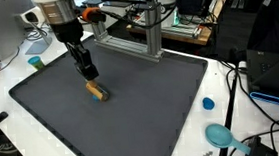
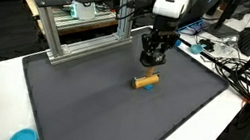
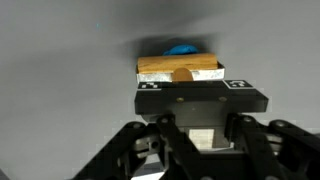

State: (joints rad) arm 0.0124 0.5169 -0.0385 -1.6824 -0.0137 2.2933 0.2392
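A small wooden roller (image 1: 97, 89) with an orange end sits low on the dark grey mat (image 1: 152, 112), also seen in an exterior view (image 2: 146, 80). My gripper (image 1: 91, 78) points almost straight down above it, and its fingertips hold the roller's handle in both exterior views (image 2: 147, 66). In the wrist view the roller (image 3: 165, 66) lies tight against the end of my gripper (image 3: 196, 92), jaws drawn in on its handle. A small blue thing (image 3: 181, 48) shows just beyond the roller. The fingertips themselves are hidden by the gripper's black body.
An aluminium frame (image 1: 136, 33) (image 2: 81, 28) stands along the mat's far edge. A blue cap (image 1: 208, 104) and a teal object (image 1: 220, 134) (image 2: 23, 137) lie on the white table beside the mat. Cables (image 2: 231, 72) and electronics crowd one side.
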